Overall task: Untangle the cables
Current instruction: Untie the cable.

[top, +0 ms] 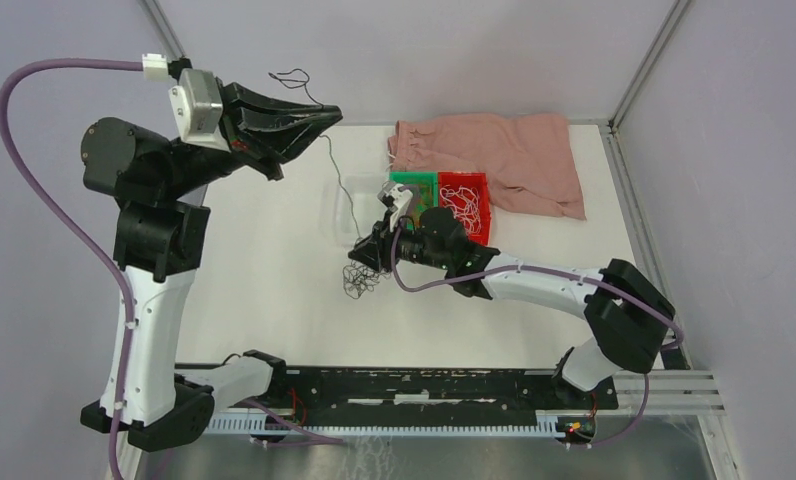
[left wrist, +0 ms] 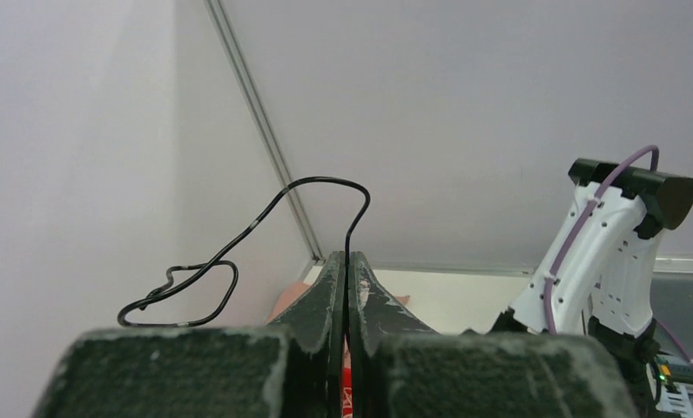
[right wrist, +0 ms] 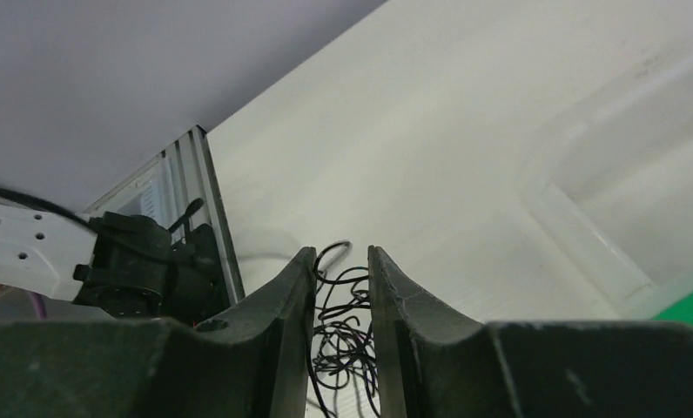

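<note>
My left gripper (top: 332, 113) is raised high over the table's back left, shut on a single black cable (top: 339, 180). In the left wrist view the gripper's (left wrist: 346, 257) jaws are pressed together and the cable's free end (left wrist: 326, 180) curls up and to the left. The cable runs down to a small black tangle (top: 359, 283) held up above the table. My right gripper (top: 362, 258) is raised off the table at that tangle. In the right wrist view its narrow-set jaws (right wrist: 341, 251) have black loops (right wrist: 343, 313) between them touching both fingers.
A red bin (top: 479, 222) holding white cables and a green bin (top: 414, 180) stand behind the right gripper. A pink cloth (top: 504, 155) lies at the back right. A clear tray (top: 336, 205) sits beneath the hanging cable.
</note>
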### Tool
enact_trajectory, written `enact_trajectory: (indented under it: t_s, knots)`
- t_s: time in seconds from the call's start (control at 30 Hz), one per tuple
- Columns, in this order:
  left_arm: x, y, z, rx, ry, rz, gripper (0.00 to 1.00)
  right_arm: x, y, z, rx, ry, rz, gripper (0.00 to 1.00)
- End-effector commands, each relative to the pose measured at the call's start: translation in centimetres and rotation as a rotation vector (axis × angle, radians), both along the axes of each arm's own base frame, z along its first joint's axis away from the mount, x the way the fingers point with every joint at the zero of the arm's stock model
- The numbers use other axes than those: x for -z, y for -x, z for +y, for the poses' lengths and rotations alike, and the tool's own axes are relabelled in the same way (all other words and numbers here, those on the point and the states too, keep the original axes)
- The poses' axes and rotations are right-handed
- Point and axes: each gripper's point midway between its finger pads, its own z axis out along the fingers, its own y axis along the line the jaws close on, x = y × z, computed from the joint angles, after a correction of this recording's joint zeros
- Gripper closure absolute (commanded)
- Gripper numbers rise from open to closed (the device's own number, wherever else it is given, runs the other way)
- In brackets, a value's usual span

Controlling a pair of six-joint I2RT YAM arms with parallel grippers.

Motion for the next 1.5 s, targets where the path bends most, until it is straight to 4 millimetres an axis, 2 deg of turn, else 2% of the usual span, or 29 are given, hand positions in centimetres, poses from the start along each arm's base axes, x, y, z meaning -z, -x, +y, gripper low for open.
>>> enact_trajectory:
  t_s: [0.0,0.23,0.5,0.6,0.67,0.73,0.9,1.03,1.17,1.27,1.33,1.47]
  knots:
    - [-4.5,2.6,0.6,0.02,0.057,-0.112,0.97,1.7,-0.7,-0.1,0.06,-0.031,0.018,0.66]
    - [-9.9,3.3,2.5,-0.111,0.108,-0.264,0.97,6.9,-0.8,-0.8,0.103,0.017,0.09,0.65]
    - [-16.2,4.1,6.7,-0.369,0.284,-0.512,0.97,12.7,-0.3,-1.8,0.15,0.107,0.179,0.6]
    - [-18.4,4.7,8.4,-0.452,0.36,-0.591,0.97,13.8,-0.1,-2.0,0.166,0.109,0.21,0.58]
    - [-18.1,4.4,8.0,-0.439,0.33,-0.592,0.97,13.3,0.0,-2.1,0.166,0.085,0.214,0.55]
    - [-16.5,3.3,7.0,-0.41,0.274,-0.544,0.97,11.8,0.0,-2.0,0.166,0.055,0.205,0.53]
    - [-10.3,-0.3,5.0,-0.373,0.148,-0.402,0.97,5.9,-0.2,-2.2,0.174,-0.003,0.165,0.45]
    - [-4.0,-2.5,3.9,-0.35,0.067,-0.256,0.97,0.3,0.0,-2.5,0.167,-0.057,0.115,0.44]
    - [3.4,-3.8,2.3,-0.27,0.002,-0.076,0.97,-3.7,0.0,-2.7,0.16,-0.1,0.063,0.43]
    - [8.0,-4.4,1.5,-0.224,-0.025,0.047,0.97,-5.5,0.0,-2.7,0.155,-0.126,0.034,0.43]
    - [9.4,-4.5,1.3,-0.213,-0.033,0.074,0.97,-6.1,0.0,-2.6,0.151,-0.13,0.021,0.43]
    - [11.6,-5.6,1.4,-0.246,-0.068,0.091,0.97,-5.1,-0.4,-2.7,0.162,-0.069,0.009,0.44]
